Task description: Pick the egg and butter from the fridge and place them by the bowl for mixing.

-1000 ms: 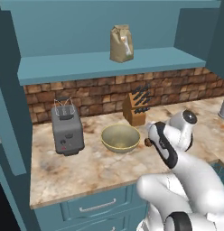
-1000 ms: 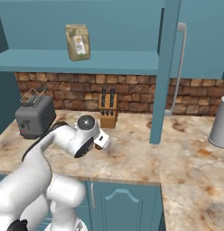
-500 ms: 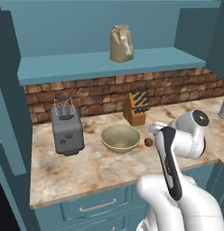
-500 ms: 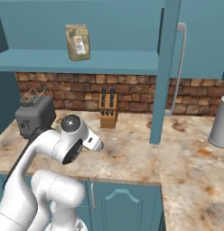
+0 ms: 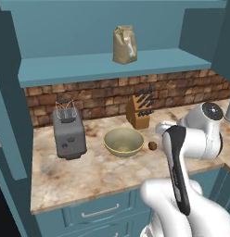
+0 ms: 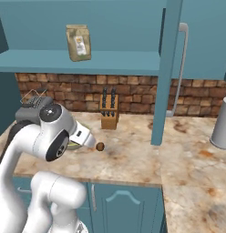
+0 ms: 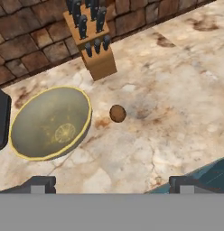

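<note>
Looking along your claw (image 7: 112,182), note both tips spread wide apart, clamping nothing, above the marble counter (image 7: 177,90). Beyond the tips, the egg (image 7: 117,113) rests on the counter, just beside the bowl (image 7: 48,122) but apart from it. Farther on stands the knife block (image 7: 92,38), against the brick wall (image 7: 28,49).

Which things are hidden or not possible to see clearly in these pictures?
- Bowl: in the right base view the arm covers nearly all of it.
- Toaster: cut by the hand view's left edge.
- Grey container: cut by the right edge of the right base view; what it is cannot be told.
- Bag on the shelf: its label is too small to read.
- Egg: plain beside the bowl.
</note>
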